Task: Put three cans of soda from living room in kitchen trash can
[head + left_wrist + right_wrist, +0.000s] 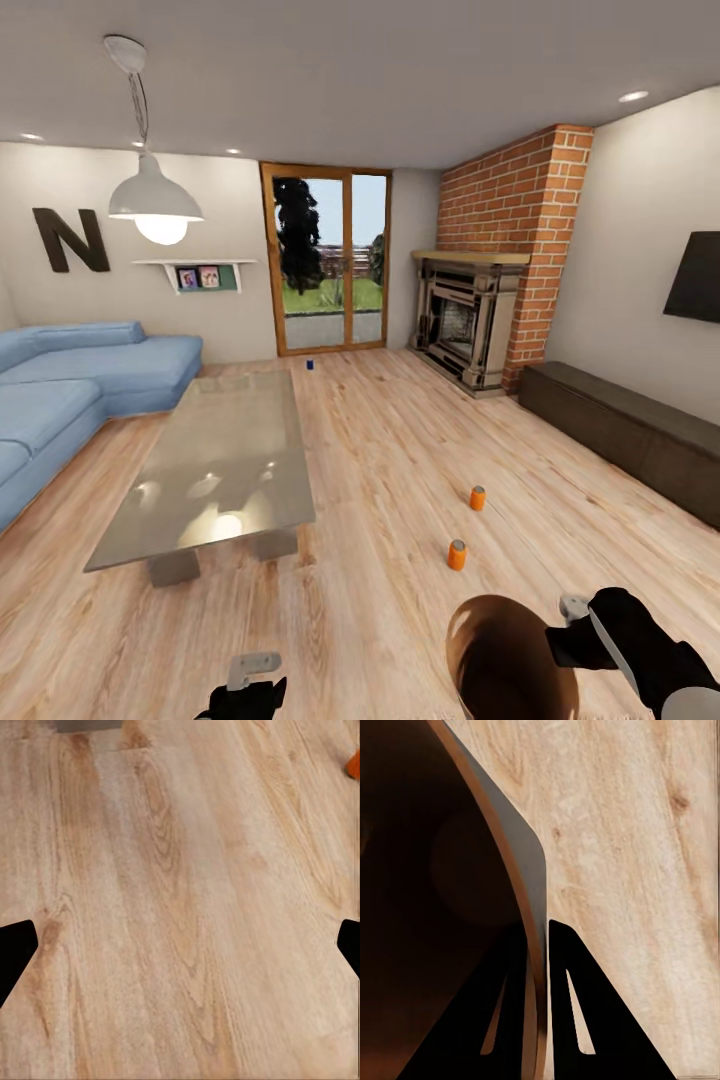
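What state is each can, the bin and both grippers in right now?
Near orange soda can: upright on floor.
Far orange soda can: upright on floor.
Dark blue soda can: on floor by glass door.
Copper-brown-lined round bin: held, empty as far as visible.
Right gripper: fingers clamped on bin rim.
Left gripper: open, empty.
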### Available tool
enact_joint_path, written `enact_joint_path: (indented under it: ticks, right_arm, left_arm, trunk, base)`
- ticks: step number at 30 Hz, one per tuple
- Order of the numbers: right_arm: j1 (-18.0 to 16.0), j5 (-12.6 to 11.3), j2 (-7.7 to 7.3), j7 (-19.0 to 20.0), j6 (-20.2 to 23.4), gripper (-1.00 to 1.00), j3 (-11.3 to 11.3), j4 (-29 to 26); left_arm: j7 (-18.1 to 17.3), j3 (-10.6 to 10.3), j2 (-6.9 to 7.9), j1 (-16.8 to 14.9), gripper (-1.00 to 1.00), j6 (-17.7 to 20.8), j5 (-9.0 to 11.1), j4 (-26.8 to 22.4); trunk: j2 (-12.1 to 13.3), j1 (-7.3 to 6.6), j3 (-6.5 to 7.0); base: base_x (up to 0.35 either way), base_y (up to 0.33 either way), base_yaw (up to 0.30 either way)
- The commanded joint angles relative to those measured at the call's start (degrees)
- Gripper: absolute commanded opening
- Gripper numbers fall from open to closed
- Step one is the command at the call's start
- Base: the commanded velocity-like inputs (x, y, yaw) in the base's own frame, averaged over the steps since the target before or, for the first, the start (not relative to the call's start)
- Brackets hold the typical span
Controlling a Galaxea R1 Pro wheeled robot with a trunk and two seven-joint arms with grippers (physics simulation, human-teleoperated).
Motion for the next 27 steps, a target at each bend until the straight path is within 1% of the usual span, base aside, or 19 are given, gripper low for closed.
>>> enact_joint_path:
  ticks: [1, 13, 22, 27]
  right_arm:
    - [-0.03, -0.93, 0.0, 0.4, 0.15, -1.0, -0.07, -0.01]
    - [-0.03, -0.93, -0.04, 0.39, 0.15, -1.0, -0.07, -0.01]
    - [-0.03, -0.89, -0.17, 0.33, 0.15, -1.0, -0.13, -0.01]
    - [-0.03, -0.85, -0.27, 0.35, 0.11, -1.0, -0.23, -0.01]
  left_arm:
    - [0.0, 0.0, 0.0, 0.0, 1.0, 0.0, 0.0, 0.0]
    - [0.0, 0.08, 0.03, 0.0, 1.0, 0.06, 0.05, 0.0]
    - [-0.02, 0.1, 0.04, 0.0, 1.0, 0.34, 0.09, 0.0]
    - [-0.13, 0.22, 0.08, 0.0, 1.0, 0.93, 0.08, 0.07]
  trunk:
    - [0.0, 0.0, 0.01]
    - [0.0, 0.0, 0.01]
    - [0.0, 0.0, 0.01]
    - [0.0, 0.0, 0.01]
  base:
    - [0.044, 0.0, -0.286]
    - [0.082, 0.003, -0.286]
    - [0.134, 0.066, -0.283]
    - [0.162, 0.098, -0.131]
